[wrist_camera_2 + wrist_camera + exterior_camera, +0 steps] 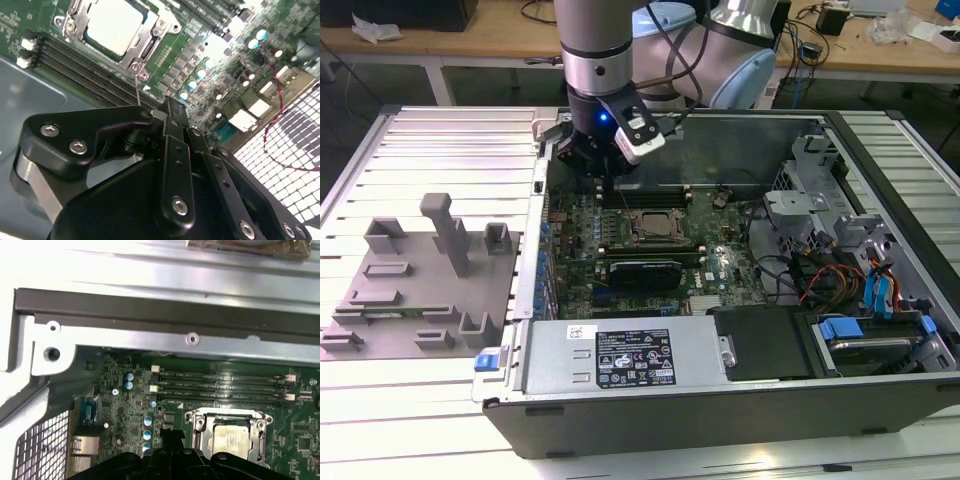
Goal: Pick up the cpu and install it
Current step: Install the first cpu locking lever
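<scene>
Second wrist view: cpu (112, 25) in socket (149, 41), end effector (171, 109) apart.

exterior view high above computer case (720, 415), both wrist views near socket (148, 40) (198, 424)

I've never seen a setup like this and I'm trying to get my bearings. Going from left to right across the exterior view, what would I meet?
From the left: grey fixture plate → gripper → cpu → orange cables → blue connectors.
</scene>
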Available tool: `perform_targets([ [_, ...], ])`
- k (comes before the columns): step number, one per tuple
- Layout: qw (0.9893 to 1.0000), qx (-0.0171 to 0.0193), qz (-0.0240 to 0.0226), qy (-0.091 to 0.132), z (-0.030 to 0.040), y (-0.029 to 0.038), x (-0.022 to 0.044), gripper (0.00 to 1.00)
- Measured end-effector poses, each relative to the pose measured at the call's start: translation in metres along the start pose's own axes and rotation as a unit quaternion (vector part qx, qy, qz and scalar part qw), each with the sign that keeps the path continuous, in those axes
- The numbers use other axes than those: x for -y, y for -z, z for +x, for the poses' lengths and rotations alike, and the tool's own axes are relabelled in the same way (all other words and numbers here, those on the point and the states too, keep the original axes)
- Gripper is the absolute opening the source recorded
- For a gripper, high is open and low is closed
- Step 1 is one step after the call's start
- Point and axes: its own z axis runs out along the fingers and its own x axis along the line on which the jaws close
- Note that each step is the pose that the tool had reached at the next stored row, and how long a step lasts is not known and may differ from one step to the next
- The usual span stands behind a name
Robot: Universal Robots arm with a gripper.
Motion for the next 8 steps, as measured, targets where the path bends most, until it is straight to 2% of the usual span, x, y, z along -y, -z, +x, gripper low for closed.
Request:
perform_targets([
  [2,1.0000,0.0013,-0.0023,0.000,0.0028,0.0002,-0.0002,0.11],
  [3,1.0000,0.0023,-0.0055,-0.001,0.0046,0.0003,-0.0003,0.11],
  [4,0.9999,0.0046,-0.0148,-0.002,0.0052,0.0003,-0.0003,0.11],
  [5,0.9996,0.0068,-0.0266,-0.002,0.0054,0.0003,-0.0004,0.11],
  [6,0.9995,0.0074,-0.0317,-0.003,0.0055,0.0003,-0.0004,0.11],
  [8,0.9994,0.0075,-0.0331,-0.003,0.0051,0.0003,-0.0003,0.11],
])
